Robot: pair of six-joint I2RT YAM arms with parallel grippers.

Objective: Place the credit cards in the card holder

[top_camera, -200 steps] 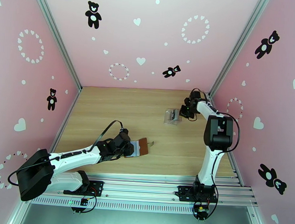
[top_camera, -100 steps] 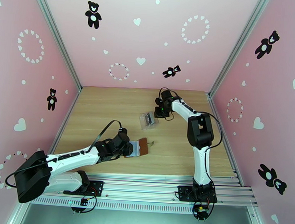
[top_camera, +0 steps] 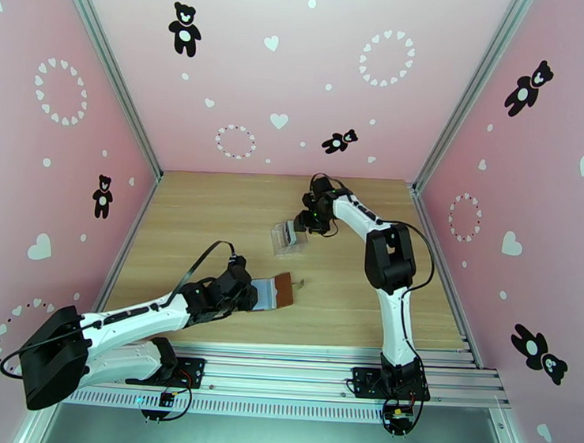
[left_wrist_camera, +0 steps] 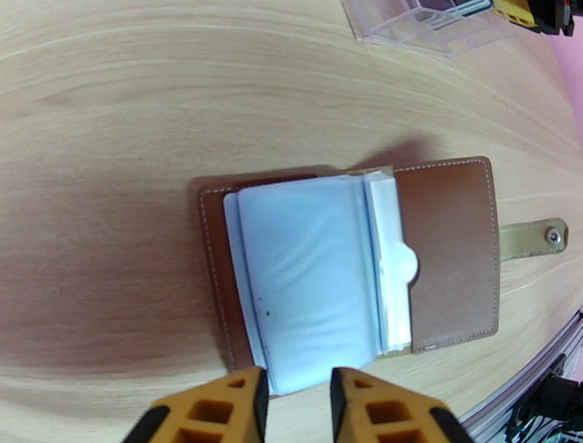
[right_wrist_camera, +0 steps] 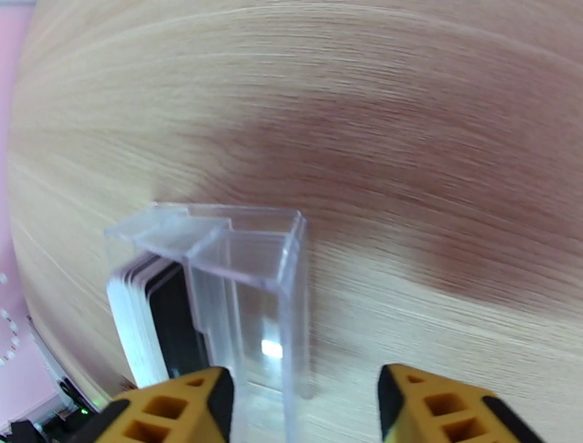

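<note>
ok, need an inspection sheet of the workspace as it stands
Surface: wooden table, flat, no spills seen.
Job's things: card holder lies open, pale pockets up, snap tab out; credit cards stacked inside clear case.
Clutter: nothing seen.
Hands: left hand at the holder's near edge, grip unclear; right hand open, case end between its fingers.
Cables: black cable loops over the left arm.
Surroundings: pink walls with bears and hearts; metal rail at near edge.

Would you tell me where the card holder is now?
In the top view, the card holder lies open on the table left of centre, just ahead of the left gripper, nearer than the clear case.
</note>
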